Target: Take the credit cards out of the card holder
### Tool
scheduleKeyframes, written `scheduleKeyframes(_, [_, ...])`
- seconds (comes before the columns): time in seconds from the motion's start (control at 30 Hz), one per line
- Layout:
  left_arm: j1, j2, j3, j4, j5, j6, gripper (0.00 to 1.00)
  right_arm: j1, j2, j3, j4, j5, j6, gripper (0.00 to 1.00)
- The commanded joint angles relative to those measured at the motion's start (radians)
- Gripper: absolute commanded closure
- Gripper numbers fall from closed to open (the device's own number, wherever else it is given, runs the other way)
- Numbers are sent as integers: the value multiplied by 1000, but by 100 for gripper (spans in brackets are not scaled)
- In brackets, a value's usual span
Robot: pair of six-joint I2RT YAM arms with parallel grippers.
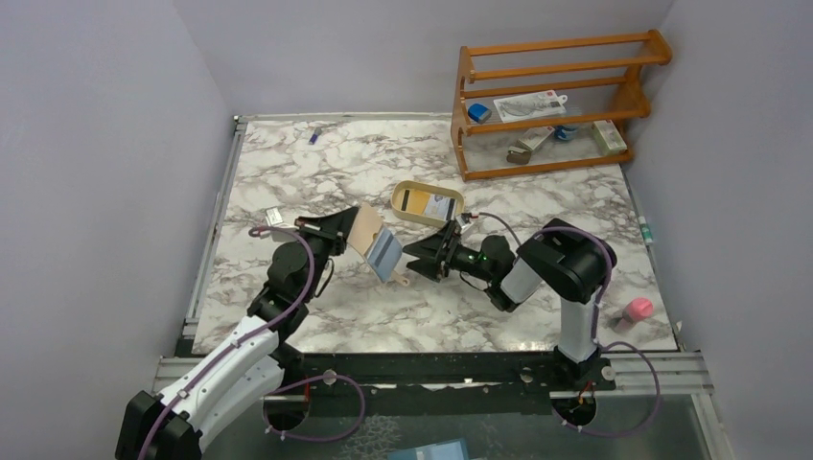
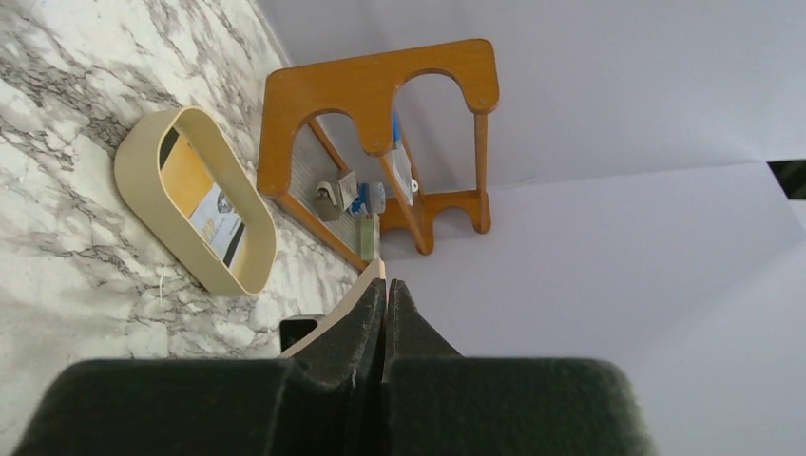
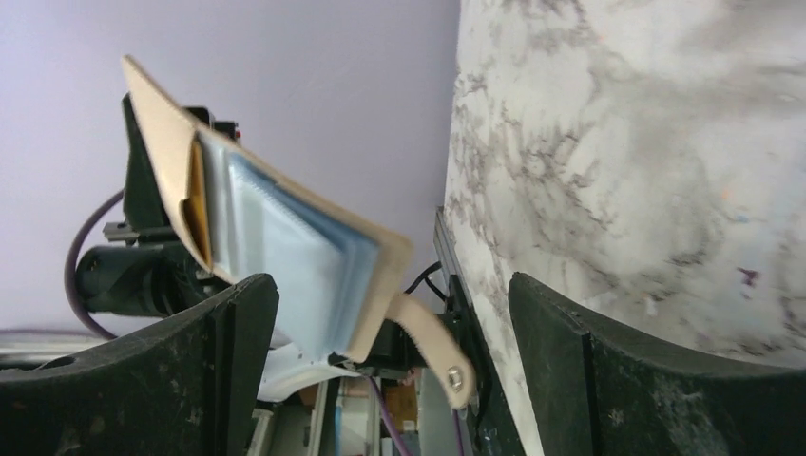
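Note:
My left gripper (image 1: 353, 230) is shut on the beige flap of the card holder (image 1: 381, 247) and holds it open above the table, a pale blue card inside facing right. In the left wrist view the jaws (image 2: 388, 285) pinch its thin beige edge (image 2: 373, 280). My right gripper (image 1: 423, 257) stands open just right of the holder. In the right wrist view the card holder (image 3: 285, 247) and its snap tab (image 3: 432, 342) hang between the spread fingers (image 3: 238, 370) without touching them. A yellow-orange credit card (image 1: 415, 199) and a bluish-white one (image 1: 440, 207) lie in the oval tan tray (image 1: 422, 221).
The tray (image 2: 143, 161) sits behind the grippers at mid-table. A wooden rack (image 1: 551, 105) with small items stands at the back right. A pink object (image 1: 638, 309) lies at the right edge, a small purple thing (image 1: 314, 136) at the back left.

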Motion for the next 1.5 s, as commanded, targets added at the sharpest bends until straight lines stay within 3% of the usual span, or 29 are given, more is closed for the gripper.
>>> scheduleKeyframes(0.0, [2,-32,-55,83,-85,-192,100,22,76,12,320,64,67,4])
scheduleKeyframes(0.43, [2,-43,-153,199,-120,-370,100,74,57,148,320,54,2,4])
scheduleKeyframes(0.8, [2,-41,-170,237,-148,-372,100,106,31,173,320,59,-19,10])
scheduleKeyframes(1.0, [2,-52,-186,238,-166,-377,100,106,6,162,320,49,-10,36])
scheduleKeyframes(1.13, [3,-63,-204,238,-177,-394,100,106,10,147,320,65,7,75])
scheduleKeyframes(1.27, [3,-84,-228,234,-186,-387,100,105,1,137,319,67,15,98])
scheduleKeyframes(1.4, [7,-106,-214,175,-154,-303,100,99,-36,133,265,27,25,99])
scheduleKeyframes(1.47, [20,-116,-172,81,-102,-220,80,94,-89,122,179,2,0,99])
